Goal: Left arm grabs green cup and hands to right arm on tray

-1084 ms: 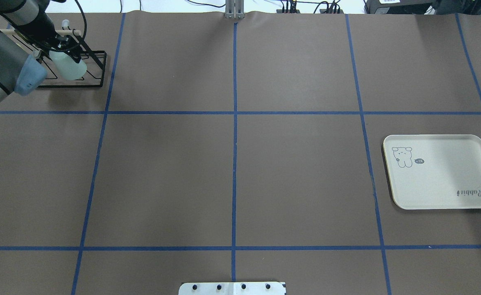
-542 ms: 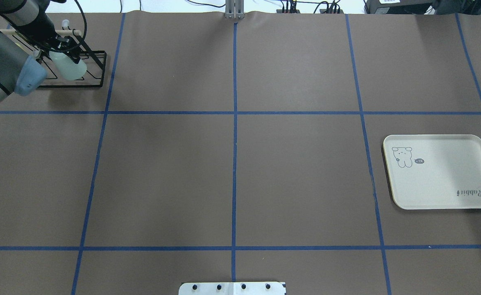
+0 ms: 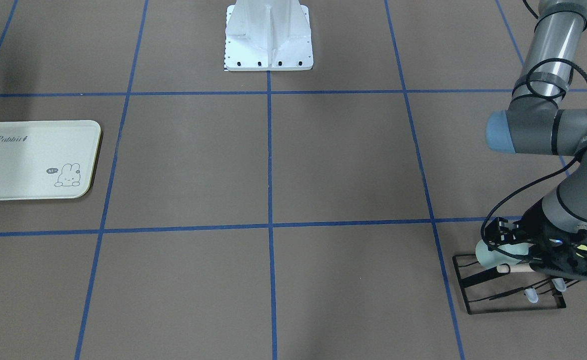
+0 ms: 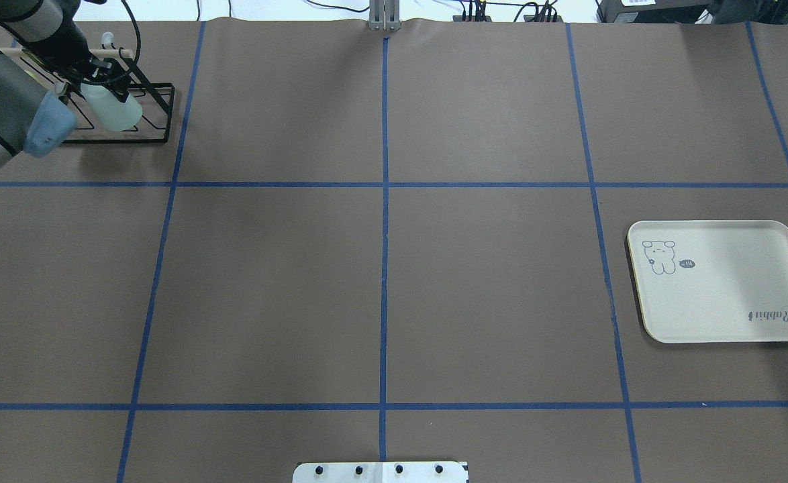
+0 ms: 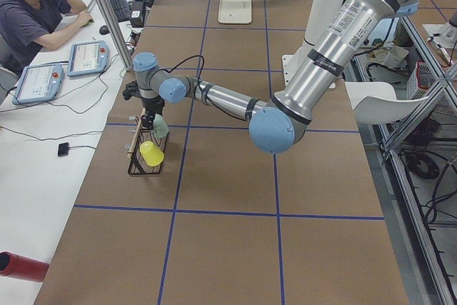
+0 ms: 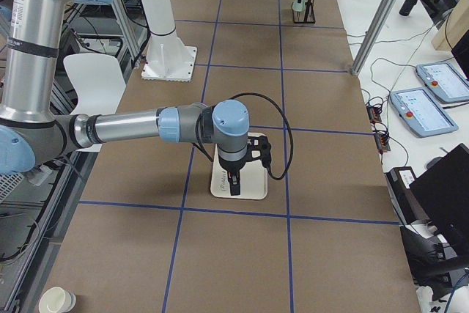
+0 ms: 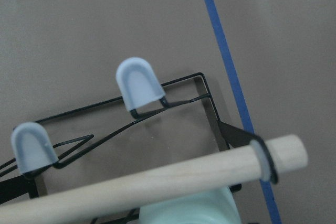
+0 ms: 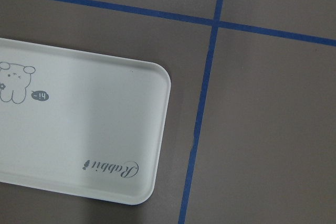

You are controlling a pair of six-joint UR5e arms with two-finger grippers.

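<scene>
Brown table [image 4: 488, 288] with a blue tape grid, seen from my remote station. The left arm [image 3: 543, 132] reaches to the far left corner; the right arm [image 6: 124, 126] stretches over the opposite end. The cream tray [image 4: 723, 295] lies flat there, under the right gripper [image 6: 234, 181], and I cannot tell how wide its jaws stand. A black wire rack [image 4: 132, 141] sits in the left corner. On it the green cup [image 4: 113, 113] rests tilted, just below a wooden dowel [image 7: 157, 184], well apart from the tray. The left gripper [image 3: 513, 242] straddles the cup; I cannot tell whether it grips. A yellow cup [image 5: 151, 153] hangs nearby. 3 grey-capped prongs [image 7: 139, 82] show.
</scene>
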